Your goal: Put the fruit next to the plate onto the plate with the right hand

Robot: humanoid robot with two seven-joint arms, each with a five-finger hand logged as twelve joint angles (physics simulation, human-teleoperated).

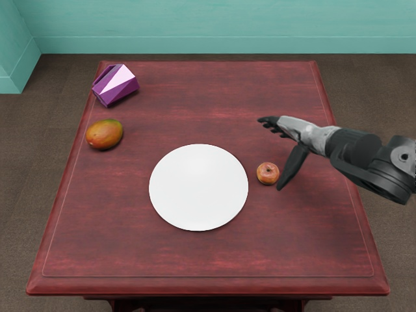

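Small red fruit (267,173): head view, sole view. It lies on the table (312,221) just right of the white plate (198,187), near the rim, not on it.

Right hand (294,134): poised just right of the fruit, fingers (270,123) spread wide, holding nothing, one digit pointing down beside it.

Step, as we judge it: the reach. We would centre the palm over the fruit, close evenly round it, then lift clear of the rim.

Mango (104,134), purple box (115,84): far left, not ours.
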